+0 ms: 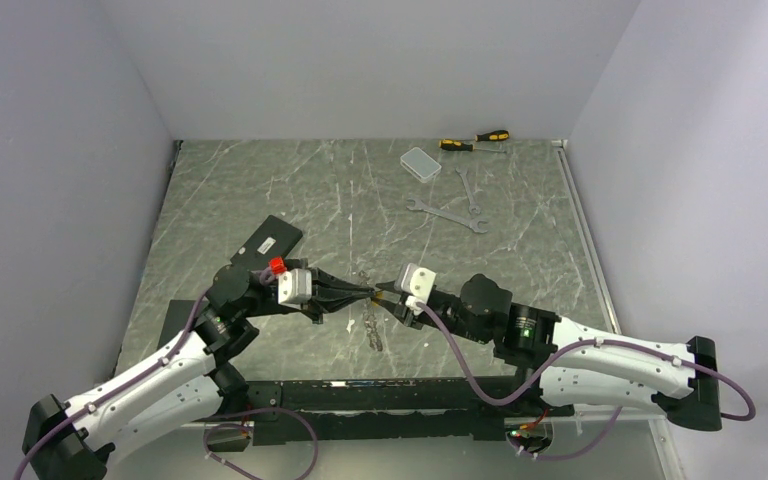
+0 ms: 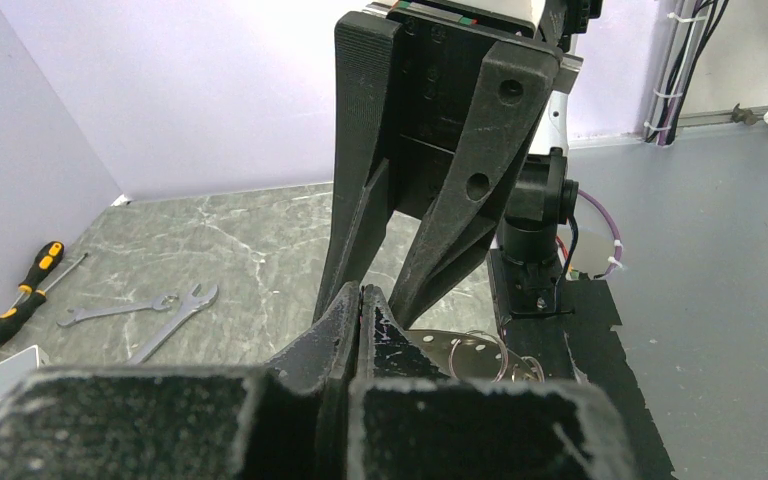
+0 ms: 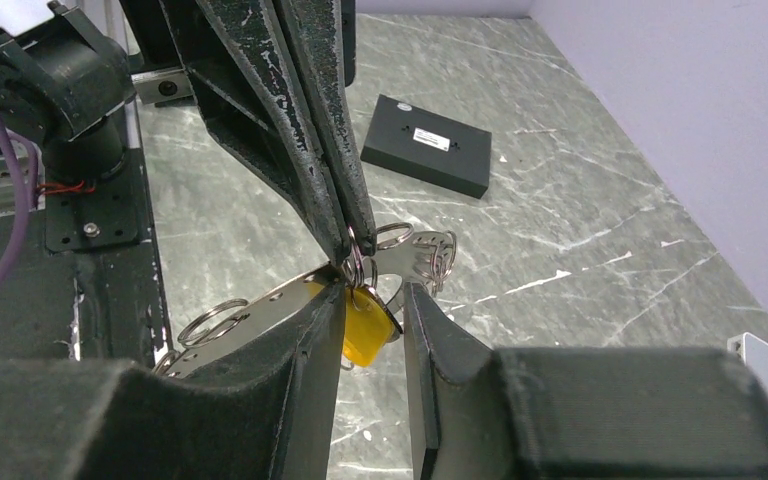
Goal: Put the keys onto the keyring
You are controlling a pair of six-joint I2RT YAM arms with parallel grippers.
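Note:
My left gripper [image 1: 363, 293] and right gripper [image 1: 385, 296] meet tip to tip above the table's near middle. In the right wrist view the left gripper's fingers [image 3: 345, 200] are shut on a small split ring of the keyring [image 3: 250, 305], a flat metal band with holes and several rings. The key with the yellow head [image 3: 365, 325] hangs from that ring between my right gripper's [image 3: 375, 300] jaws, which stand apart; it leans on the left finger. The band's ends show below [image 1: 372, 325]. In the left wrist view my left gripper [image 2: 362, 292] is shut and the band [image 2: 460, 352] shows beyond it.
At the back right lie two yellow-and-black screwdrivers [image 1: 475, 141], a clear plastic box [image 1: 421, 163] and wrenches [image 1: 447, 213]. A black box [image 1: 271, 241] lies left of centre and also shows in the right wrist view [image 3: 427, 145]. Walls close the table on three sides.

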